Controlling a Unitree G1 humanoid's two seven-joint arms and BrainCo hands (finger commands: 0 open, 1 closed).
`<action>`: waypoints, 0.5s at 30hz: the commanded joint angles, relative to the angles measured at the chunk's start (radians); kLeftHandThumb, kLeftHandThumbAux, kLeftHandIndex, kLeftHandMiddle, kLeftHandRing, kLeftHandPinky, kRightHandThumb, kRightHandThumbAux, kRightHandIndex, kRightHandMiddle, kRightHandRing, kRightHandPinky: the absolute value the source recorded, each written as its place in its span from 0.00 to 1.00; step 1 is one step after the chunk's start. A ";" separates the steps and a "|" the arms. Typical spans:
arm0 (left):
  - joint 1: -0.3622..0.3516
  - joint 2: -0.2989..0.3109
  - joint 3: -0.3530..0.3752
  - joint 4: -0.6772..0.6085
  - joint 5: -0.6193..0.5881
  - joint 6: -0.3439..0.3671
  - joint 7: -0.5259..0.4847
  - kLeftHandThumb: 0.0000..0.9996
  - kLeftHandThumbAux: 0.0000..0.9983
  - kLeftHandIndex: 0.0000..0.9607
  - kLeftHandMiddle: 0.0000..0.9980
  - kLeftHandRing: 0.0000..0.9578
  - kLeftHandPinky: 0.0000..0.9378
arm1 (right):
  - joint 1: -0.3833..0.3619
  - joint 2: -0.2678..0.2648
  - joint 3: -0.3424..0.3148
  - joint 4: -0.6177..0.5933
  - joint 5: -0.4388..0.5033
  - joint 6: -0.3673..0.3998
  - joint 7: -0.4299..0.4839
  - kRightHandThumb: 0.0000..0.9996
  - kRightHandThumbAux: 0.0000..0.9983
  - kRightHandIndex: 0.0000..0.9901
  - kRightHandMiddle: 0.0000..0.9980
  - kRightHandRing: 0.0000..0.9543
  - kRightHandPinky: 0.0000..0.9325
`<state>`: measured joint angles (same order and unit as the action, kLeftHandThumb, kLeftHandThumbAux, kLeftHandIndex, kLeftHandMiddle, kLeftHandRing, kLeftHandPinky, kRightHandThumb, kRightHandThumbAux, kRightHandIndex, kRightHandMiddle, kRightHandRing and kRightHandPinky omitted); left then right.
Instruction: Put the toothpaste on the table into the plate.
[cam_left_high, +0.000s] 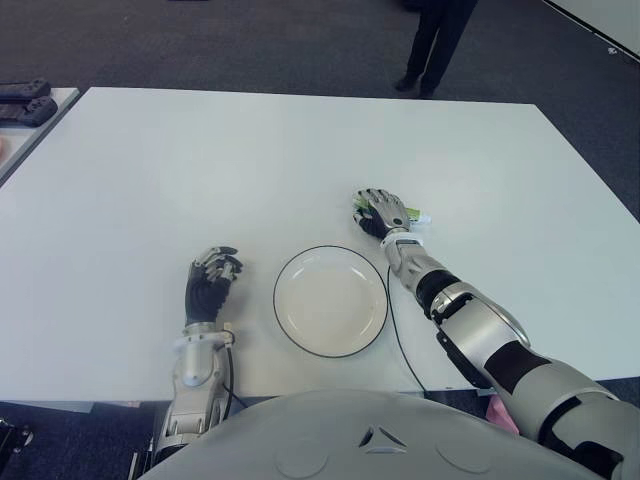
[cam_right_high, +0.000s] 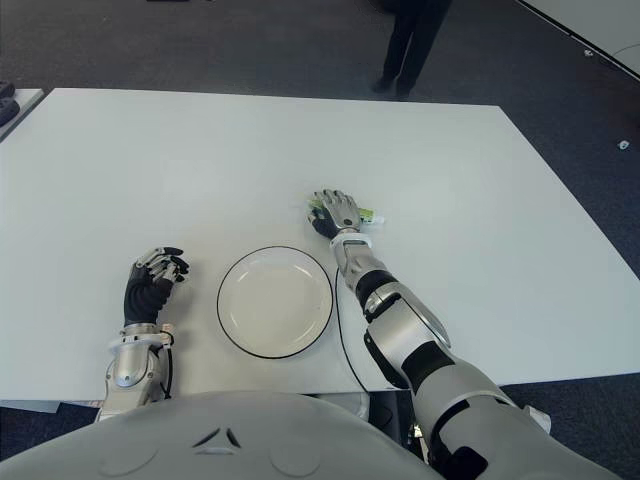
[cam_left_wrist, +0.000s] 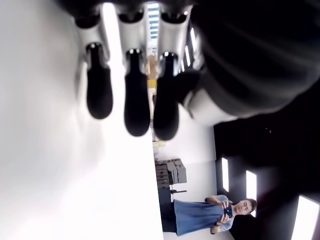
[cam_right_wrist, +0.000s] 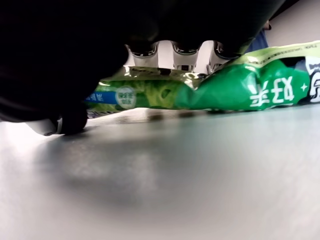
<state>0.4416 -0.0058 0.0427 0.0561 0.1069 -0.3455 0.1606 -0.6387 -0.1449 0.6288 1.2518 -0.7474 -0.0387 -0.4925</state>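
The right robot hand covers the green toothpaste, which lies flat on the desk just beyond the plate, long axis crosswise; whether its fingers are clenched I cannot tell, while the left robot hand shows curled and empty left of the plate.

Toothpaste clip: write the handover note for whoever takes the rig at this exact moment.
Right hand: on the toothpaste, fingers draped over it; the tube lies on the table, not lifted. A closed grasp is not confirmed.
Left hand: idle, left of the plate, fingers curled, holding nothing.
Toothpaste: beyond the plate's far right rim. Plate holds nothing.
Done: reach.
Left: close grip, lift, carry to the plate, release.
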 joint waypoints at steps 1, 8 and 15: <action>0.002 0.008 0.005 0.012 0.000 0.026 -0.009 0.70 0.72 0.45 0.57 0.58 0.58 | 0.067 -0.017 0.017 0.044 -0.011 -0.011 0.034 0.81 0.59 0.34 0.45 0.52 0.53; 0.000 0.009 0.007 0.014 0.005 0.030 -0.005 0.70 0.72 0.45 0.57 0.58 0.58 | 0.067 -0.018 0.023 0.043 -0.017 -0.019 0.013 0.84 0.67 0.39 0.55 0.75 0.80; -0.001 0.007 0.008 0.010 0.011 0.037 0.000 0.70 0.72 0.45 0.57 0.58 0.58 | 0.072 -0.023 0.011 0.030 -0.006 -0.043 -0.028 0.85 0.68 0.40 0.55 0.86 0.92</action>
<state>0.4370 0.0036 0.0542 0.0560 0.1095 -0.3396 0.1606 -0.6420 -0.1615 0.6297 1.2478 -0.7500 -0.0708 -0.5444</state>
